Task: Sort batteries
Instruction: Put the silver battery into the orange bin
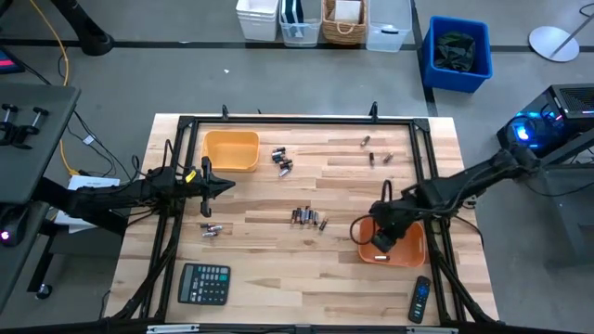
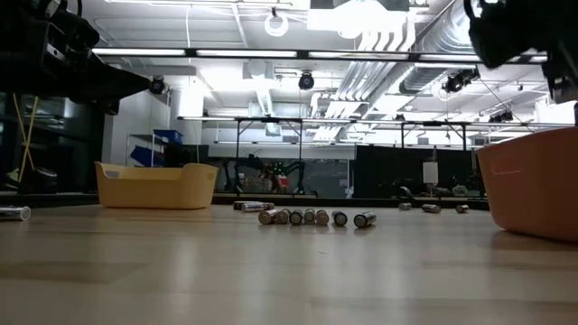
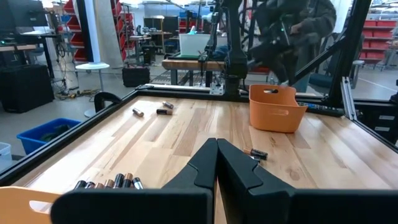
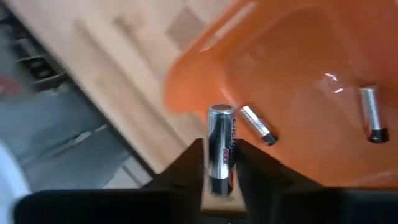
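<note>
My right gripper (image 4: pixel 220 163) hangs over the near-left rim of the orange bin (image 1: pixel 406 249), shut on a silver-and-black battery (image 4: pixel 220 134). Two more batteries (image 4: pixel 257 124) lie on the bin's floor. My left gripper (image 1: pixel 225 186) is shut and hovers just near of the yellow bin (image 1: pixel 232 150); its closed fingers (image 3: pixel 216 163) point across the table. Loose batteries lie on the wood: a row mid-table (image 1: pixel 307 218), a group by the yellow bin (image 1: pixel 281 160), some near the far-right corner (image 1: pixel 376 158), and three below the left gripper. My right gripper pinches the battery's lower half (image 4: pixel 219 171) between its two fingers, coming from above. The battery lies along the fingers, and its silver end (image 4: pixel 221 113) sticks out past the fingertips. It is lifted clear above the orange bin's rim (image 4: pixel 186 68).
A black calculator (image 1: pixel 204 283) sits near the near-left corner and a black remote (image 1: pixel 420 300) near the near-right corner. A black frame (image 1: pixel 297 122) rings the tabletop. Bare wood lies between the battery row and the near edge.
</note>
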Controlling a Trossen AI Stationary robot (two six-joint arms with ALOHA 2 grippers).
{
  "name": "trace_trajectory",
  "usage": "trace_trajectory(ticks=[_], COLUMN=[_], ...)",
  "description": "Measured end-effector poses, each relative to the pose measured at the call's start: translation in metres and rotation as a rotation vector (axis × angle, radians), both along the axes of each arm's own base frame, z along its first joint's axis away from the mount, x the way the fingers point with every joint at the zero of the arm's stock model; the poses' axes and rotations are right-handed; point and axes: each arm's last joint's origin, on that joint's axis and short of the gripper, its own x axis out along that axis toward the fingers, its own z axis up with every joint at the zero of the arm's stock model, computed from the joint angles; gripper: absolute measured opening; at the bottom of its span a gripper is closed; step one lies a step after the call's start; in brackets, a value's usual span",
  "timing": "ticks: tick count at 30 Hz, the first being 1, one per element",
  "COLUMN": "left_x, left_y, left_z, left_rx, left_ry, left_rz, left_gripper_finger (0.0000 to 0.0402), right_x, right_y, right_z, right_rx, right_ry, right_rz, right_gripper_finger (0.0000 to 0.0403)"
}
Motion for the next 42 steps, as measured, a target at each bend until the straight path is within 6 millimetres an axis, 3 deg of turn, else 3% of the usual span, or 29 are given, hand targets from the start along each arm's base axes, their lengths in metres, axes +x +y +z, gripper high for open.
trace_trajectory(ticks=[3,6,10,14,18,27,34,38,42], left_x=[0.0,0.0,0.0,0.0,0.0,0.0,0.0,0.0,0.0], left_y=[0.0,0.0,0.0,0.0,0.0,0.0,0.0,0.0,0.0], left_z=[0.0,0.0,0.0,0.0,0.0,0.0,0.0,0.0,0.0], left_rx=[0.0,0.0,0.0,0.0,0.0,0.0,0.0,0.0,0.0], left_ry=[-0.001,-0.001,-0.001,0.0,-0.001,0.0,0.0,-0.001,0.0], left_rz=[0.0,0.0,0.0,0.0,0.0,0.0,0.0,0.0,0.0], left_gripper_finger=[0.0001,0.0001,0.0001,0.0001,0.0001,0.0001,0.0001,0.0001,0.0001], right_x=[0.005,0.007,0.022,0.057,0.104,0.187,0.22,0.227,0.226], right_y=[0.002,0.001,-0.01,-0.027,-0.039,-0.061,-0.062,-0.06,-0.061], right_z=[-0.007,-0.001,0.023,0.032,0.019,-0.031,-0.057,-0.071,-0.071], right_rx=[0.0,0.014,-0.078,-0.178,-0.205,-0.356,-0.339,-0.314,-0.329], right_ry=[0.028,0.02,-0.122,-0.282,-0.272,0.088,0.292,0.351,0.368], right_rz=[0.043,0.072,0.031,-0.036,-0.071,-0.397,-0.494,-0.542,-0.588], right_gripper_finger=[0.0156,0.0194,0.0205,0.0203,0.0203,0.0203,0.0197,0.0178,0.0157])
